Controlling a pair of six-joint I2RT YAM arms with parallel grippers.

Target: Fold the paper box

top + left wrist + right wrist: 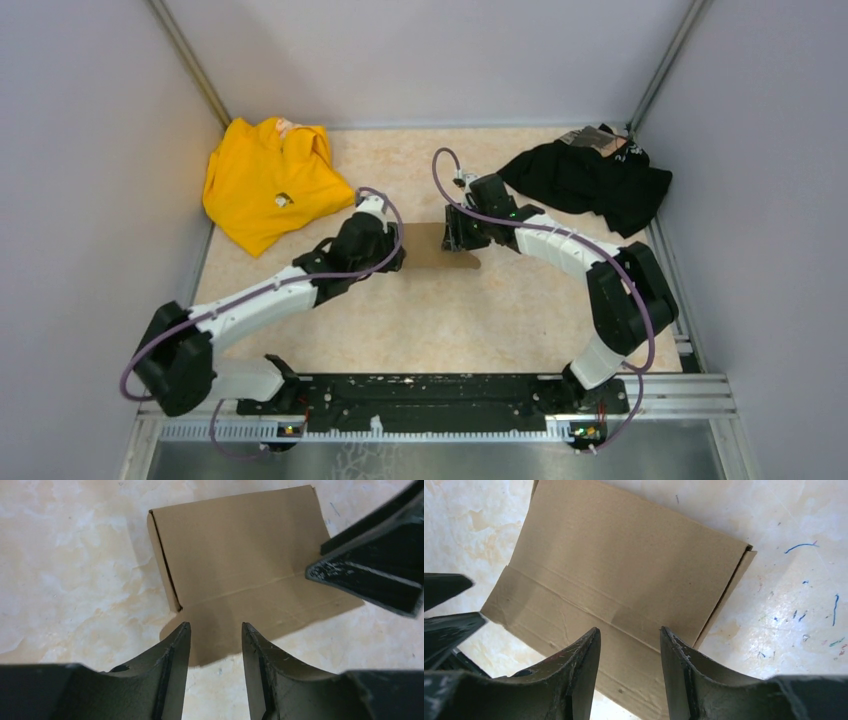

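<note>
Lying flat on the table (450,320), between the two arms: paper box (445,246), one side flap folded up along its crease. Left jaws spread over its left end, pinching nothing. Right jaws spread over the opposite end, likewise empty.

Left claw (397,254) and right claw (453,238) flank paper box (440,257).
</note>
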